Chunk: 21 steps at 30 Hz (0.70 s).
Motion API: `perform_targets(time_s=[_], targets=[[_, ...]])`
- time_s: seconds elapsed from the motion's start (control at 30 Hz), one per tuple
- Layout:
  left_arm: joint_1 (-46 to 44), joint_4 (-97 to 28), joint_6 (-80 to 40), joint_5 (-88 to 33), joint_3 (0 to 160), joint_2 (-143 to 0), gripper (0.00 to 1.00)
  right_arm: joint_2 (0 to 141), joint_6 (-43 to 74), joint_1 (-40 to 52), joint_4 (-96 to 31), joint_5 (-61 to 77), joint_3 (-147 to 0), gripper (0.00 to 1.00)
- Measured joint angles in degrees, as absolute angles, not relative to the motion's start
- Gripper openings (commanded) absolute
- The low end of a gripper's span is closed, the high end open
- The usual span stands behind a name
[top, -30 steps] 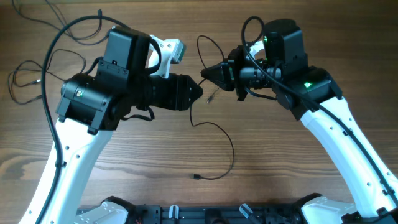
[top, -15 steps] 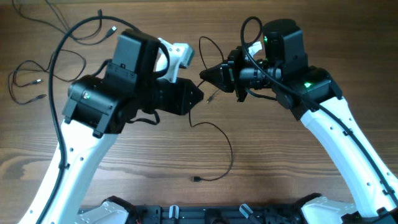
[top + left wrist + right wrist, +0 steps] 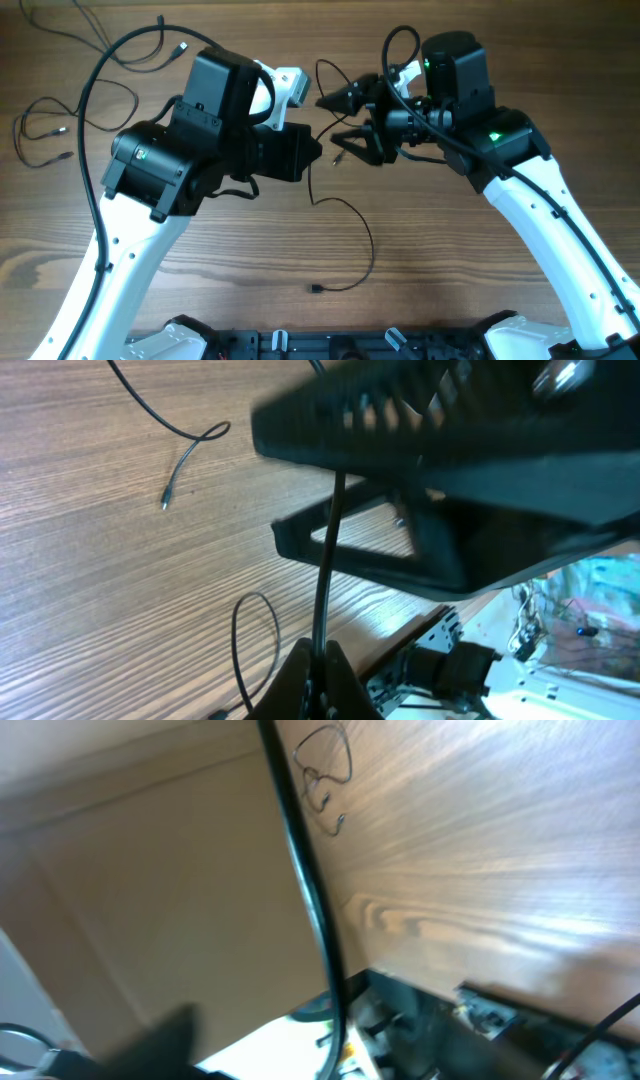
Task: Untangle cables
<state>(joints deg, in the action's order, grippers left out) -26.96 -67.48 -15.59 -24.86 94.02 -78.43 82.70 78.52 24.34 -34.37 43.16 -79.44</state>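
Left gripper (image 3: 315, 685) has its fingers pressed together on a thin black cable (image 3: 326, 550). In the left wrist view the cable rises straight from the pinch and passes between the two wide-spread fingers of the right gripper (image 3: 336, 124). Those fingers show there only as big blurred black shapes close to the lens, so I cannot tell whether either one touches the cable.

From overhead, the left gripper's tip is mostly lost against the dark body of its wrist, and the short stretch of cable between the two grippers is hard to follow. The right wrist view is smeared and tilted. One dark strand (image 3: 310, 900) crosses it from top to bottom, but I cannot tell which cable it is. The right gripper's own fingers cannot be made out there.

Below the left gripper the held cable drops to the table (image 3: 450, 280) and swings right in an open curve. It ends in a small plug (image 3: 315, 287) lying between the two arms, near the front edge.

Other cables (image 3: 55, 131) lie well apart from it at the far left of the table, in loose loops with small plugs at their ends. The left wrist view shows the held cable's other end (image 3: 166, 500) resting on the wood.
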Motion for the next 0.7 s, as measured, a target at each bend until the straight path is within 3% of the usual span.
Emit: perform_targets(time_s=[0.23, 0.5, 0.7], targets=[[-27.0, -62.1, -19.4, -24.7, 94.0, -75.0, 0.04, 82.7, 69.3, 24.3, -46.9, 27.2, -79.4, 1.0], [-27.0, -59.9, -25.1, -17.7, 94.0, -63.2, 0.04, 82.7, 68.6, 24.3, -54.7, 6.2, -79.4, 1.0], [-27.0, -58.0, -27.7, -12.8, 94.0, -58.8, 0.04, 82.7, 68.6, 24.3, -58.3, -0.1, -79.4, 1.0]])
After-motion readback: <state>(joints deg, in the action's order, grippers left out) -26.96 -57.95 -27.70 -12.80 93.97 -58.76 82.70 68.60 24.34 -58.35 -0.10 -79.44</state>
